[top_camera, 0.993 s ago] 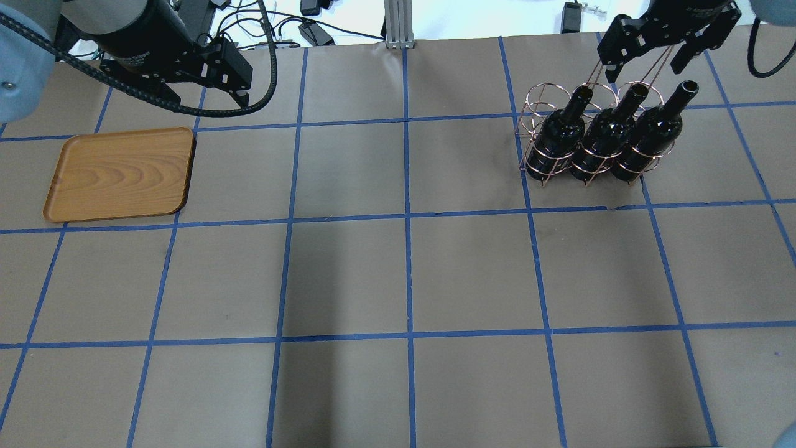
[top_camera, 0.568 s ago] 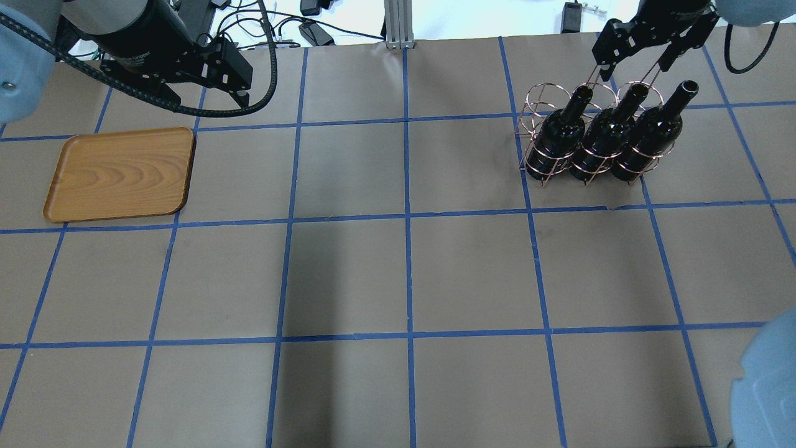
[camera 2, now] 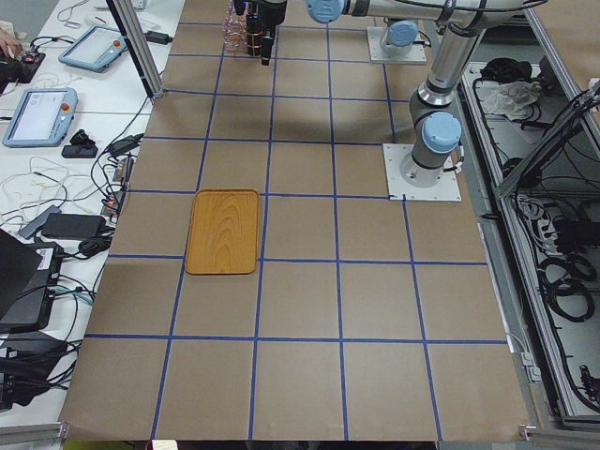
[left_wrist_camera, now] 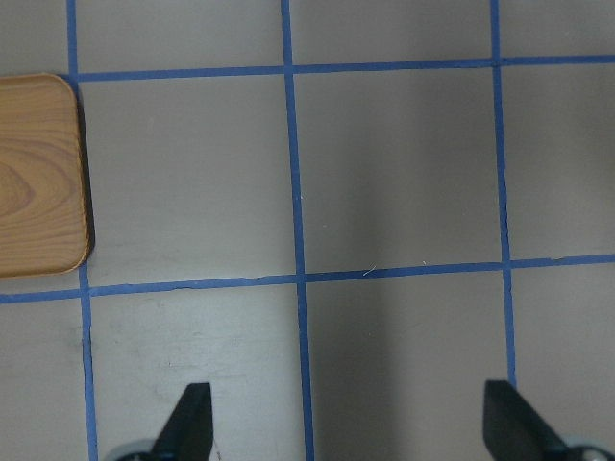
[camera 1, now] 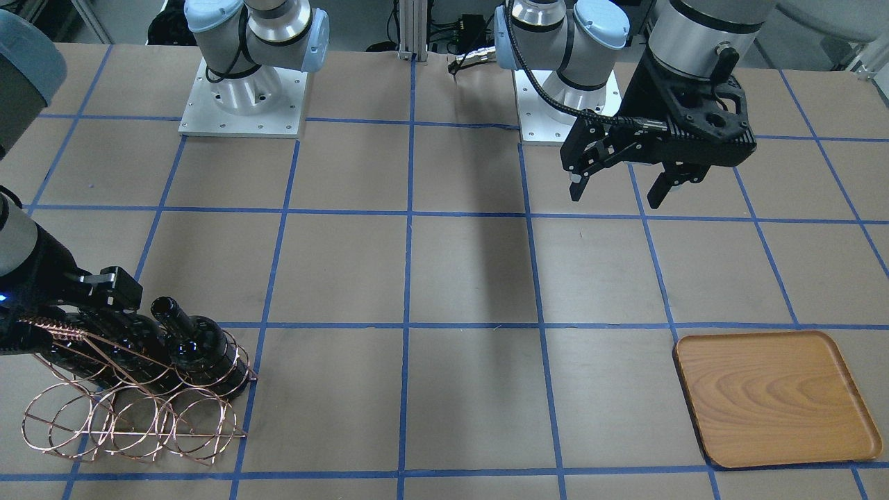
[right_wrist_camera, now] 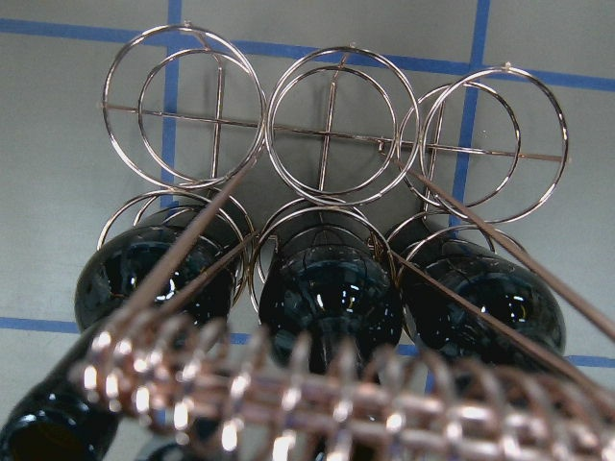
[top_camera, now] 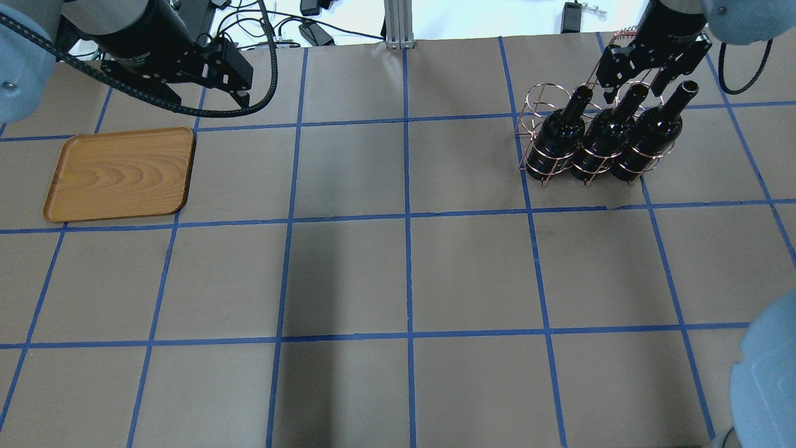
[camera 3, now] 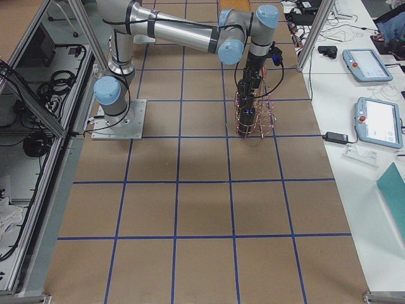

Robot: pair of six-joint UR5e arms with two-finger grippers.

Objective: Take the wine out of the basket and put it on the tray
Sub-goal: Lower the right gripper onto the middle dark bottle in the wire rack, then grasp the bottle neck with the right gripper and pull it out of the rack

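Matte table point(top_camera: 404, 274) — glossy wine point(top_camera: 653, 134), wire basket point(right_wrist_camera: 329, 128)

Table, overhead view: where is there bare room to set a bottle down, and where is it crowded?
Bare: the whole tray, and the wide paper-covered table between it and the basket. Crowded: the basket, three bottles side by side, right gripper over their necks.
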